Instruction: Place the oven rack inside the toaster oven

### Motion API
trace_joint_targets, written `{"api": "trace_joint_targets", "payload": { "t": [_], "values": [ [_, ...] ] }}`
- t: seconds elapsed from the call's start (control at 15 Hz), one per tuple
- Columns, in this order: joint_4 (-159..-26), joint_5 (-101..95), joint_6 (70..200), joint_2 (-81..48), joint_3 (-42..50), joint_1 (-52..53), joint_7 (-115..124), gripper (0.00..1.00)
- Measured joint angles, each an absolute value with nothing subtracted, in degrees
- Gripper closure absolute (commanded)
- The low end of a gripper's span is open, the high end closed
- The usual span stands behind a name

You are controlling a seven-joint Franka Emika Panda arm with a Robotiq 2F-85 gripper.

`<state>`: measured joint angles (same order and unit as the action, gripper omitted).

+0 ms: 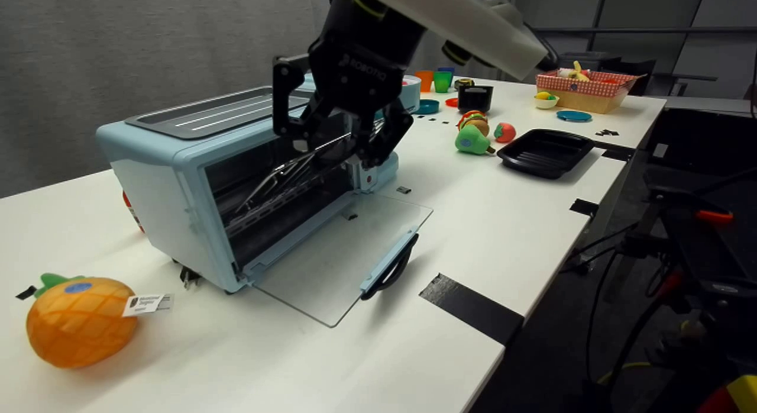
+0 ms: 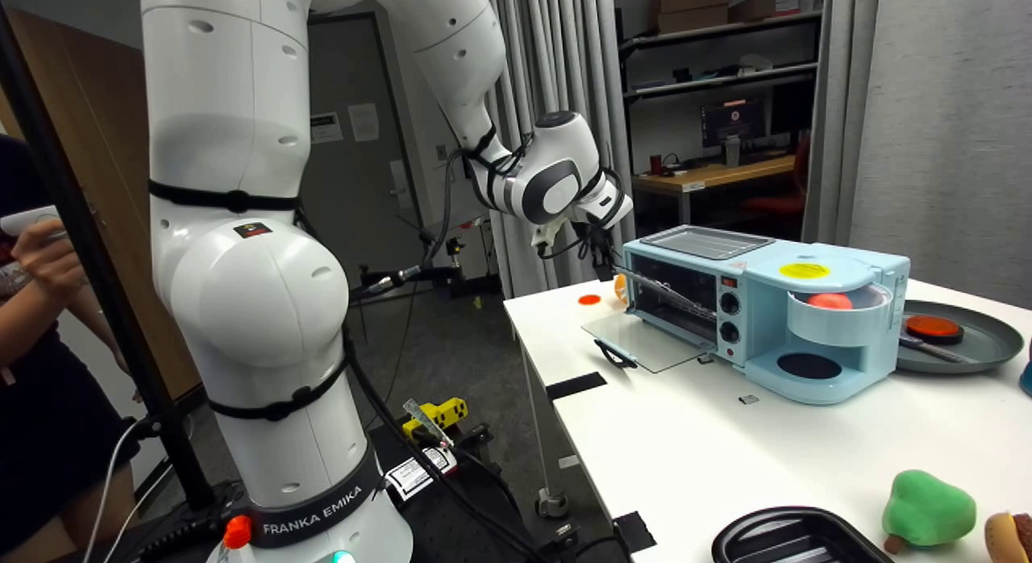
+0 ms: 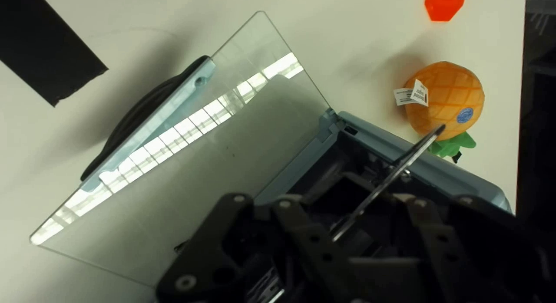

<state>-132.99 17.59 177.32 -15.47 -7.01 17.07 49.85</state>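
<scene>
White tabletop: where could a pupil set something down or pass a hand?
Room: between the lowered glass door and black rectangular tray, and between that door and the orange pineapple plush. Crowded: the mouth of the light blue toaster oven, where the jaws hold the silvery wire oven rack aslant; and around the green pear plush and red fruit toy.

The oven rack (image 2: 667, 292) slants across the open toaster oven (image 2: 762, 305), its raised end by the claw (image 2: 604, 268).

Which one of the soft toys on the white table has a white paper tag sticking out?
The orange pineapple, beside the toaster oven. No such tag shows on the green toy, the red toy or the burger.
</scene>
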Motion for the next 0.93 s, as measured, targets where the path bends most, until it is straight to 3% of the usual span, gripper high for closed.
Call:
{"api": "trace_joint_targets", "payload": {
  "t": [0.93],
  "values": [
    [-131.2,18.2,179.0,-16.1,-8.1,15.7,47.3,0.98]
  ]
}}
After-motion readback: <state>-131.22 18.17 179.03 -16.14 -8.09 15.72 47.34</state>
